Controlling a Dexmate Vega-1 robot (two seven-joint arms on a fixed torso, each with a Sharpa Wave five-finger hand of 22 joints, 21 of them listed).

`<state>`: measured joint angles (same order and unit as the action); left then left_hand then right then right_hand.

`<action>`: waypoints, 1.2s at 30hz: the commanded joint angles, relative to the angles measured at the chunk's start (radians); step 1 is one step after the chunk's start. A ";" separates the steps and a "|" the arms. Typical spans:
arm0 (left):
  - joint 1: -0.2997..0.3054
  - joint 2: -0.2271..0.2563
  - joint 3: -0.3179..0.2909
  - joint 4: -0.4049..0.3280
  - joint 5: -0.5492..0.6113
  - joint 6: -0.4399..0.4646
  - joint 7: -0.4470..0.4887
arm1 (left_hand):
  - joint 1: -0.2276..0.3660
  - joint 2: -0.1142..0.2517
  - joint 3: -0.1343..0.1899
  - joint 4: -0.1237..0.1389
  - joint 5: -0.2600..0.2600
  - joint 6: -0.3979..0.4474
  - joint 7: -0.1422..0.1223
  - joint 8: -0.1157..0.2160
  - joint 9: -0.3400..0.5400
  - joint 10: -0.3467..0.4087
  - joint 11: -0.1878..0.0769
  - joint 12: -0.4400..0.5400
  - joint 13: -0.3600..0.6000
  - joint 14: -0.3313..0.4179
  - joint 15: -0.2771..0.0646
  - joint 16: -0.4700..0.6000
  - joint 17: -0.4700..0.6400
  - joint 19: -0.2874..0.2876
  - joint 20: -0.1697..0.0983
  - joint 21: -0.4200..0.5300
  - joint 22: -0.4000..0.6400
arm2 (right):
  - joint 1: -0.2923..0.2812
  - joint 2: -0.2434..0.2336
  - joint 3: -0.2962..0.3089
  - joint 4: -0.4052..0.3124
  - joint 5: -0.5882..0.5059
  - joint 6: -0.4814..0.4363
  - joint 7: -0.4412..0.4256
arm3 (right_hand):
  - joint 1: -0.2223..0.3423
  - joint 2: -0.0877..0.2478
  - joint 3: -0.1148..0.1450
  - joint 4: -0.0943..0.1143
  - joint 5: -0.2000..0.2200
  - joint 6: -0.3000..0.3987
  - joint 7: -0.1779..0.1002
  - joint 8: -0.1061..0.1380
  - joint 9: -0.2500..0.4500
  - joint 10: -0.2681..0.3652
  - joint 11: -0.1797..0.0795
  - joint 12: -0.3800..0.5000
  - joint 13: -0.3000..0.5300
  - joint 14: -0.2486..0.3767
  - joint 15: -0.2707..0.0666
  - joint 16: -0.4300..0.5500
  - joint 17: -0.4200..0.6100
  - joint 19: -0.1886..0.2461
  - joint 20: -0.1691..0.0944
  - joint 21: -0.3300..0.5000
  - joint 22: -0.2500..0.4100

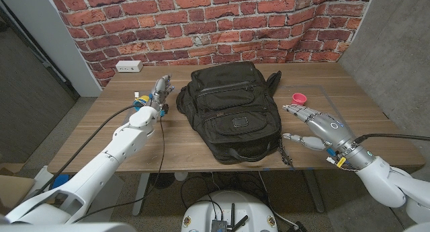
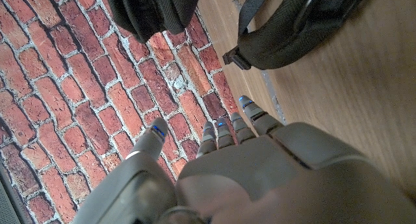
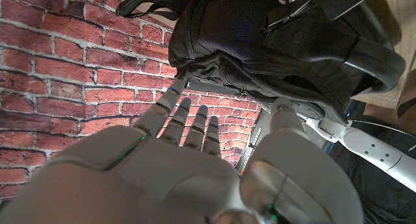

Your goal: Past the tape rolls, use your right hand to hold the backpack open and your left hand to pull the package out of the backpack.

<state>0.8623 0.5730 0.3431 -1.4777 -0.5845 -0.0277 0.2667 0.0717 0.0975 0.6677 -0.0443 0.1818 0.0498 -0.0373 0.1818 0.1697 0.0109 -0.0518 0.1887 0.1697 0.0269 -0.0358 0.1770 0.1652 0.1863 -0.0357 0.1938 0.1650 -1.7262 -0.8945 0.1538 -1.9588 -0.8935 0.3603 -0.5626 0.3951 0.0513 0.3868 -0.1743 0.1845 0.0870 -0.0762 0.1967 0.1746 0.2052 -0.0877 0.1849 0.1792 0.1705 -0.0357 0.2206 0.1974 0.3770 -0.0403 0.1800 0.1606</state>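
A black backpack (image 1: 232, 103) lies flat in the middle of the wooden table (image 1: 101, 134), its zips closed as far as I can see; no package shows. My left hand (image 1: 158, 94) hovers just left of the bag's top corner, fingers straight and apart, holding nothing. The left wrist view shows that hand (image 2: 260, 165) with the backpack's strap (image 2: 292, 29) beyond its fingertips. My right hand (image 1: 312, 128) is to the right of the bag's lower half, fingers spread and empty. In the right wrist view the right hand (image 3: 195, 159) reaches toward the backpack (image 3: 273, 49).
A small pink cup-like object (image 1: 299, 97) sits on the table right of the bag, just beyond my right hand. A white power strip (image 1: 128, 66) lies at the back left edge. A brick wall (image 1: 201, 23) stands behind the table.
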 commanded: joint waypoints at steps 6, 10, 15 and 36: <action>0.020 0.006 -0.009 -0.003 -0.013 0.006 0.006 | -0.007 0.051 0.008 -0.002 -0.003 0.011 -0.002 0.003 0.006 0.009 -0.006 0.003 0.003 0.012 -0.020 0.002 0.004 0.012 -0.054 0.001 0.005 | -0.022 -0.042 -0.039 -0.074 -0.116 -0.158 0.006 | 0.052 -0.017 0.009 -0.015 -0.004 -0.016 -0.008 0.001 0.005 -0.014 -0.014 -0.004 0.005 -0.012 -0.043 -0.011 -0.001 -0.007 0.018 0.002 0.007; 0.018 0.006 -0.008 0.000 -0.014 0.010 0.004 | -0.008 0.051 0.009 -0.002 -0.003 0.011 -0.002 0.003 0.006 0.010 -0.007 0.003 0.003 0.014 -0.023 0.002 0.004 0.013 -0.054 0.001 0.005 | -0.022 -0.059 -0.053 -0.083 -0.140 -0.191 0.001 | 0.086 -0.025 0.017 -0.017 -0.004 0.007 -0.022 0.013 0.006 -0.013 -0.018 -0.002 0.005 -0.008 -0.046 -0.010 -0.002 -0.010 0.022 0.003 0.008; 0.018 0.003 -0.007 0.008 -0.016 0.004 0.001 | -0.009 0.051 0.010 -0.002 -0.002 0.013 -0.002 0.003 0.006 0.011 -0.005 0.003 0.003 0.016 -0.022 0.002 0.004 0.014 -0.054 0.001 0.005 | -0.020 -0.072 -0.077 -0.092 -0.173 -0.239 -0.020 | 0.140 -0.034 0.030 -0.018 -0.004 0.029 -0.029 0.025 0.007 0.007 -0.019 0.004 0.006 0.006 -0.053 -0.007 -0.003 0.000 0.014 0.009 0.008; 0.034 0.006 -0.010 0.001 -0.022 0.000 0.001 | -0.012 0.051 0.014 -0.003 -0.002 0.015 -0.002 0.002 0.006 0.014 -0.006 0.002 0.003 0.018 -0.023 0.000 0.003 0.016 -0.055 0.000 0.005 | 0.053 -0.161 -0.225 -0.074 -0.182 -0.341 -0.115 | 0.273 -0.050 0.044 -0.003 -0.007 0.152 -0.028 0.065 0.008 0.108 -0.028 0.019 0.007 0.078 -0.077 0.018 0.005 0.058 -0.035 0.020 0.008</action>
<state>0.8904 0.5774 0.3358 -1.4742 -0.6021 -0.0210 0.2713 0.0717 0.0975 0.6761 -0.0470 0.1818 0.0549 -0.0424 0.1818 0.1697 0.0164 -0.0569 0.1887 0.1697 0.0376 -0.0356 0.1770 0.1651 0.1952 -0.0413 0.1938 0.1650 -1.7104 -1.0147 0.0011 -2.0409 -1.0778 0.0699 -0.6361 0.6507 0.0006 0.4286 -0.1798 0.1774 0.2232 -0.1048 0.2554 0.1795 0.3022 -0.1165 0.2003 0.1840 0.2386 -0.0390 0.2331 0.1980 0.4271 -0.0465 0.1974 0.1654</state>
